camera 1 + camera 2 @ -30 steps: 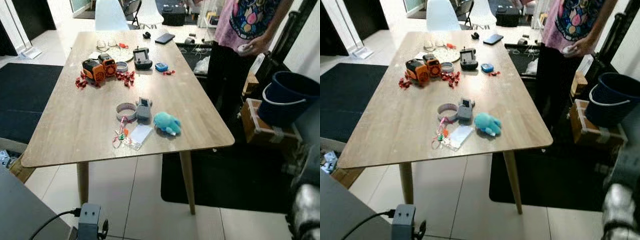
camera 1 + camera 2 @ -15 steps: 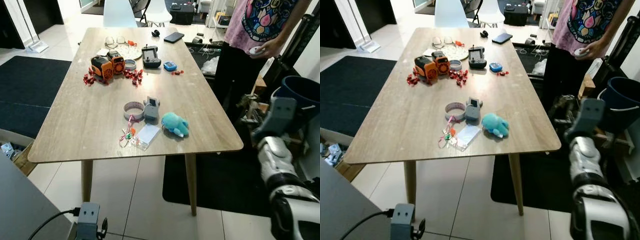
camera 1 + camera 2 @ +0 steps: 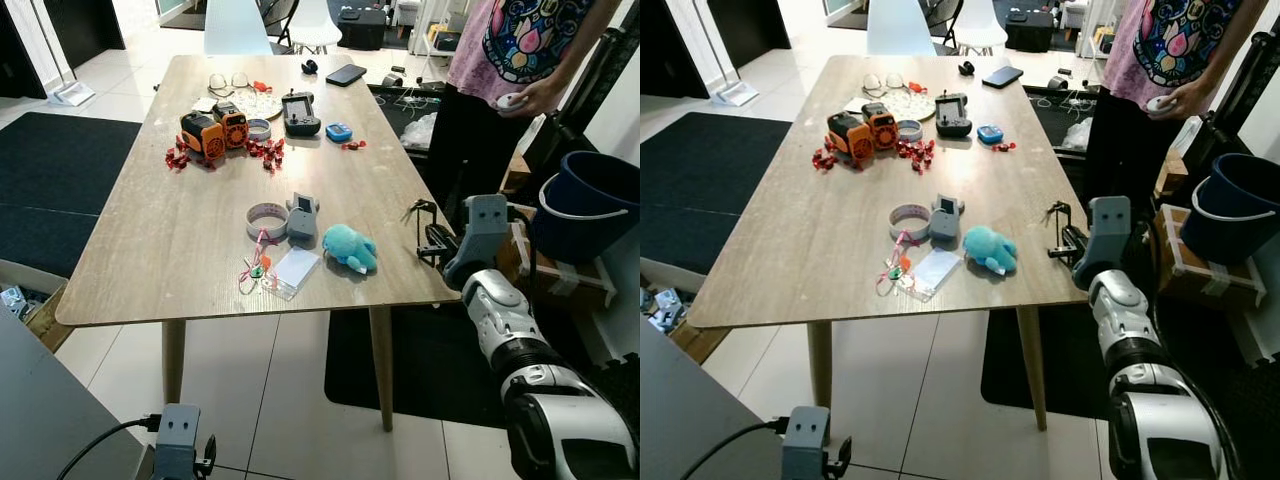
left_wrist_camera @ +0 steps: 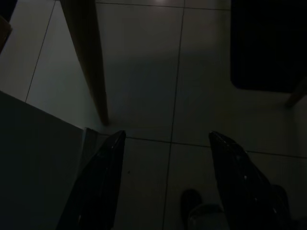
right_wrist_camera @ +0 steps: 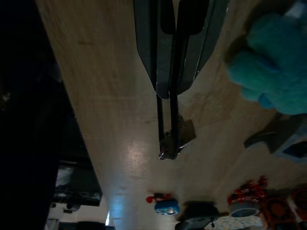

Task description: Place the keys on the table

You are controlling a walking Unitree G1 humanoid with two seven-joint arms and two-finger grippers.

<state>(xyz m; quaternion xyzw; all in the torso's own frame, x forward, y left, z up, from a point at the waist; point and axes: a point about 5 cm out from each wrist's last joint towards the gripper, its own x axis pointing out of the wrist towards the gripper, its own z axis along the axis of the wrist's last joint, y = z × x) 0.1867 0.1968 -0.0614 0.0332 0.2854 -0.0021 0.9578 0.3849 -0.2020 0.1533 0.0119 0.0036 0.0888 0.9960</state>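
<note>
Pale wood-grain table [image 3: 180, 250], rectangular, rounded corners, tapered legs, on glossy light floor tiles [image 3: 270, 400]. Right gripper [image 3: 425, 228] raised over the table's right edge, silver jointed arm behind it. Its long black fingers [image 5: 165, 43] pressed together, pinching the keys [image 5: 171, 140]: a thin dark ring with a small metallic key dangling from the tips, above the tabletop, not touching it as far as can be seen. Just beside, on the table: fuzzy teal plush toy [image 3: 348, 246], clear flat card sleeve [image 3: 291, 272], grey boxy device [image 3: 299, 217], tape roll [image 3: 266, 216]. Further back, orange toy vehicle [image 3: 210, 130] among scattered red pieces [image 3: 260, 152]. Person [image 3: 510, 60] in pink patterned shirt stands by the table's right side. Left gripper [image 4: 165, 179] hangs low over dim tiles, glossy fingers spread.
</note>
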